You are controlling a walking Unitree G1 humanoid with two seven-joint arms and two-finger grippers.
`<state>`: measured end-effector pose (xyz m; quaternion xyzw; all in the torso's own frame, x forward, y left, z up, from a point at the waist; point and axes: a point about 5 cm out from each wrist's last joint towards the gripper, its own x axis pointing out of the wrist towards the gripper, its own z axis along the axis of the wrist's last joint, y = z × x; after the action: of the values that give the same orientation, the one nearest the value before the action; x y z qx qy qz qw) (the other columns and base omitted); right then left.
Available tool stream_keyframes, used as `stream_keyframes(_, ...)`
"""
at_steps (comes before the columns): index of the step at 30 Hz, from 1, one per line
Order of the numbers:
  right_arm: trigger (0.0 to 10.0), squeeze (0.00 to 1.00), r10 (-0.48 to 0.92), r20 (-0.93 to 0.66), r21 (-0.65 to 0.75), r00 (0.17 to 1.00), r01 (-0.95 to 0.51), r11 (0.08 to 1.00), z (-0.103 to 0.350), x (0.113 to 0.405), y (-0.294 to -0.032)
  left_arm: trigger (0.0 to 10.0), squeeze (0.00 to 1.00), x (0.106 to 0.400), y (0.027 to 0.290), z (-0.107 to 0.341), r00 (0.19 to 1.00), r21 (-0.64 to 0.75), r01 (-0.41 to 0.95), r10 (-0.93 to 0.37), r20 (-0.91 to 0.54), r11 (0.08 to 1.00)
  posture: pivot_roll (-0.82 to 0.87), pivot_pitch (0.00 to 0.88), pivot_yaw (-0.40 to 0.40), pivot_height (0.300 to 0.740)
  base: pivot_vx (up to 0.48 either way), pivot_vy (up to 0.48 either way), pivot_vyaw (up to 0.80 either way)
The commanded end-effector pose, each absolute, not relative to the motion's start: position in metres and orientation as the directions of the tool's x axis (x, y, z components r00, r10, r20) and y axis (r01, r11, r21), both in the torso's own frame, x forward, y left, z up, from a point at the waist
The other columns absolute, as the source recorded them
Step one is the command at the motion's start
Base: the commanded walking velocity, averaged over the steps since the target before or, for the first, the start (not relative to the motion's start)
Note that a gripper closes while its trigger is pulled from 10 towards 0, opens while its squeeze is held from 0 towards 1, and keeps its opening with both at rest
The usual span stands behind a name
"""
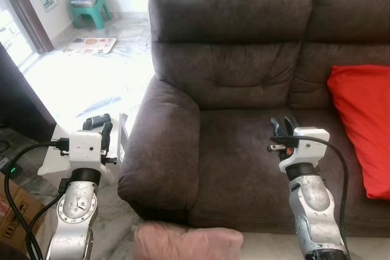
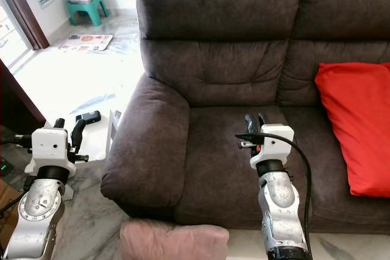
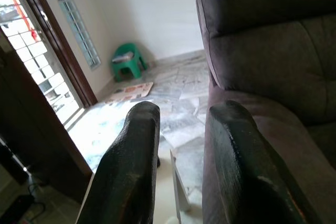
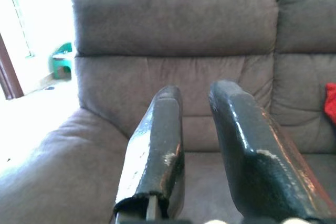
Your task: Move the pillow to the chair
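From the head we look forward and down at a dark brown sofa [image 1: 244, 89], close enough that its left armrest and seat take the middle of the frame. The two eye views share this scene, the right eye's picture set slightly leftward, with a red pillow [image 2: 353, 126] at the right edge and a green chair [image 1: 90, 4] far off in the upper left corner. The left wrist camera sits low beside the armrest, looking along the left claw [image 3: 181, 145] across the floor [image 3: 178, 82] toward that same chair. The right wrist camera looks along the right claw [image 4: 197, 129] straight at the sofa's backrest from near the seat.
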<state>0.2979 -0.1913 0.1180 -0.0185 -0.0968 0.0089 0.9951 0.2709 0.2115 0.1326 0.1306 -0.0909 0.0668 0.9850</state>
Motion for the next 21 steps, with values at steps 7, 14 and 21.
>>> stream_keyframes(7, 10.0, 0.0, 0.031, 0.226, -0.044, 0.974, -0.022, 0.999, 0.133, 0.308, -0.192, 10.0, 0.0, 0.278, 0.219, 0.135, 0.972, 0.244, -0.171, 0.123, 0.2, 0.954, -0.02, 0.0, 0.033, 0.74, 0.0, 0.0, 0.0)
stream_keyframes(14, 10.0, 0.0, 0.048, 0.248, -0.06, 0.967, -0.034, 0.998, 0.142, 0.31, -0.194, 10.0, 0.0, 0.273, 0.229, 0.144, 0.964, 0.263, -0.2, 0.142, 0.224, 0.944, 0.02, 0.0, 0.017, 0.74, 0.0, 0.0, 0.0)
stream_keyframes(21, 10.0, 0.0, 0.081, 0.267, -0.033, 0.96, -0.075, 0.997, 0.147, 0.317, -0.178, 10.0, 0.0, 0.266, 0.231, 0.141, 0.964, 0.239, -0.207, 0.156, 0.215, 0.949, 0.05, 0.0, 0.01, 0.74, 0.0, 0.0, 0.0)
